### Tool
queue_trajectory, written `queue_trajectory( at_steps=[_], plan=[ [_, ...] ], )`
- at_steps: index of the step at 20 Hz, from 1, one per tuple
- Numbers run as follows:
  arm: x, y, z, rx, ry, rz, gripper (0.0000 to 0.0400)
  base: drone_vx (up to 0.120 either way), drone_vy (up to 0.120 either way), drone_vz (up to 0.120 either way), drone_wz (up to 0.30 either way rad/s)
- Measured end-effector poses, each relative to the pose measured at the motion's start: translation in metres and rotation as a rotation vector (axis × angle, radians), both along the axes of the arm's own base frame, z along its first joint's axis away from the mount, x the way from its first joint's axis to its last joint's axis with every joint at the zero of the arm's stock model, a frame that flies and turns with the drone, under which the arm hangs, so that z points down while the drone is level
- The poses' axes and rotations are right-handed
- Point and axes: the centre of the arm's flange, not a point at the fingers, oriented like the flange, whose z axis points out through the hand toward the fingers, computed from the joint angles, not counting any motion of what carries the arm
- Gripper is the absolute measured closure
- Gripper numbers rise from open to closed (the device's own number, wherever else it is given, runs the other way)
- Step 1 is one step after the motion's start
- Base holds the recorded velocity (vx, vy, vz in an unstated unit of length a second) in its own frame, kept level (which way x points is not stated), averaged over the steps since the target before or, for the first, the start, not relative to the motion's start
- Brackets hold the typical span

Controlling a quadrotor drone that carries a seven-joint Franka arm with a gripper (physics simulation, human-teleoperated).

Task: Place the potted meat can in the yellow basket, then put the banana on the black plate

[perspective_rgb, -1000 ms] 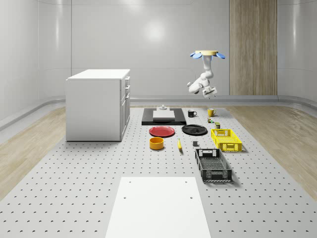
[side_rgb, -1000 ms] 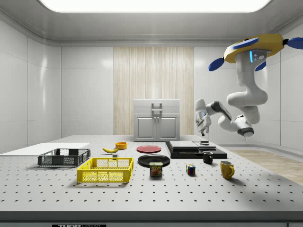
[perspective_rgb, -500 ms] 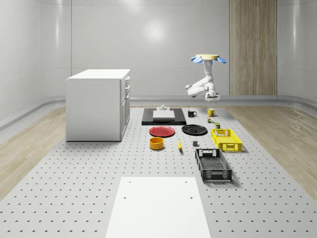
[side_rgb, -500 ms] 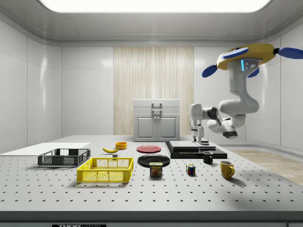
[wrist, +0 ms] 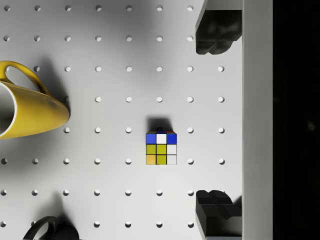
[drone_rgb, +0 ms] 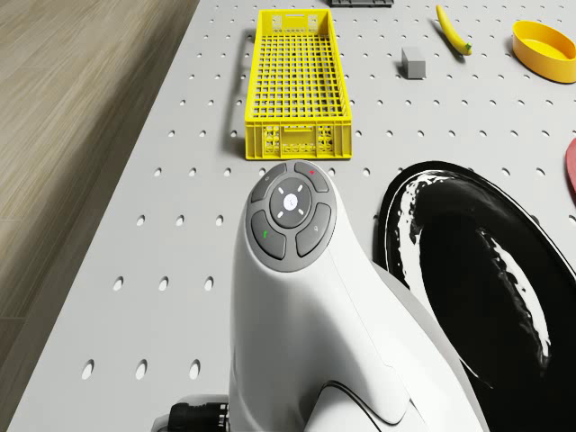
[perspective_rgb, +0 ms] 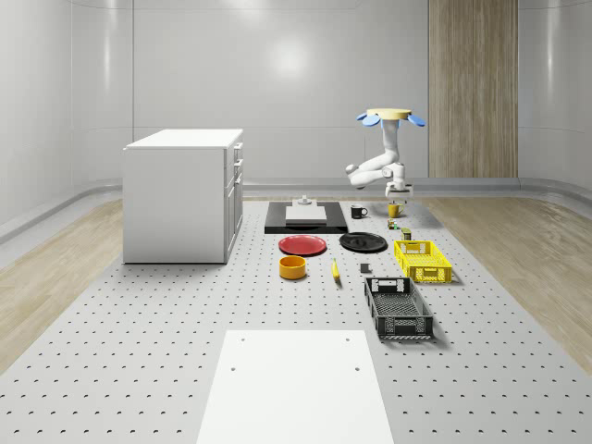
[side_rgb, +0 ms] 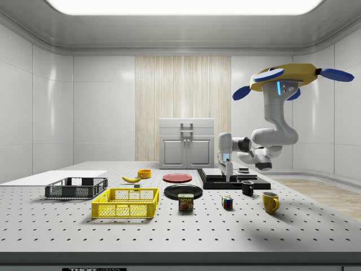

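Side view: drone [side_rgb: 285, 76] hovers over the table's [side_rgb: 186, 228] mugs, gripper [side_rgb: 227, 174] wide and empty; yellow basket [side_rgb: 125, 203] apparently empty, potted meat can [side_rgb: 185, 202] just beside it.

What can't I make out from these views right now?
- Potted meat can: too small in the whole-scene view to judge its pose.
- Black plate: drone view, cut off by the edge, partly covered by the arm.
- Yellow mug: wrist view, cut off by the edge.
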Motion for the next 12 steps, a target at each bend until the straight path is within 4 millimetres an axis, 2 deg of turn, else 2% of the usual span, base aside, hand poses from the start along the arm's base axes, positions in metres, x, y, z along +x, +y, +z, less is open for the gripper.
queue_trajectory(
  at_steps=[2, 6, 12],
  plan=[
    [0.0, -0.0003, 0.0, -0.003, 0.0, 0.0, 0.0, 0.12, 0.0, -0.12, 0.0],
    [0.0, -0.0006, 0.0, -0.006, 0.0, 0.0, 0.0, 0.12, 0.0, -0.01, 0.0],
    [0.0, -0.0008, -0.0001, -0.008, 0.0, 0.0, 0.0, 0.12, 0.0, -0.113, 0.0]
  ],
)
